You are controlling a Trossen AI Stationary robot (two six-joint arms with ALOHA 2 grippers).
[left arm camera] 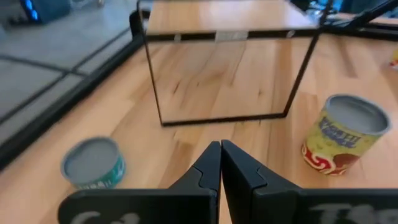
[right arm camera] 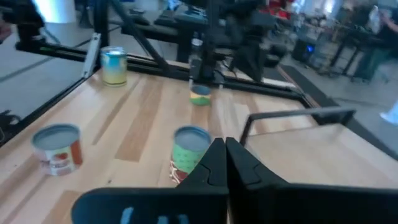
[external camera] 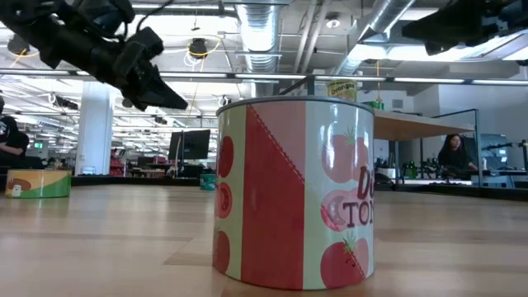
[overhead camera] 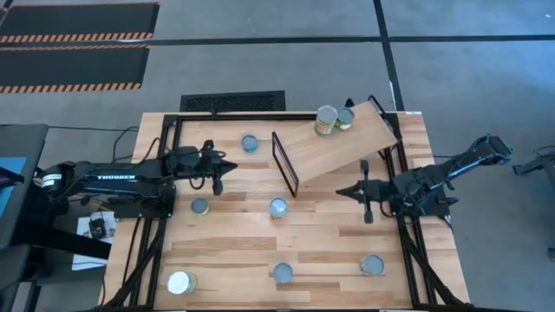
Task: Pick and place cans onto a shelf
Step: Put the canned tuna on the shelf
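Your left gripper hovers near the table's left edge, fingers pressed together, empty. The nearest target, a small grey-topped tin with a teal label, stands upright toward the table's back edge, ahead of its tips. The right gripper, likewise closed, waits beside the slanted light-wood shelf.

- High view: straight down over whole counter.
- Low view: counter height, level, very near one can.
- Wrist views: forward past closed fingers; both catch the shelf frame.
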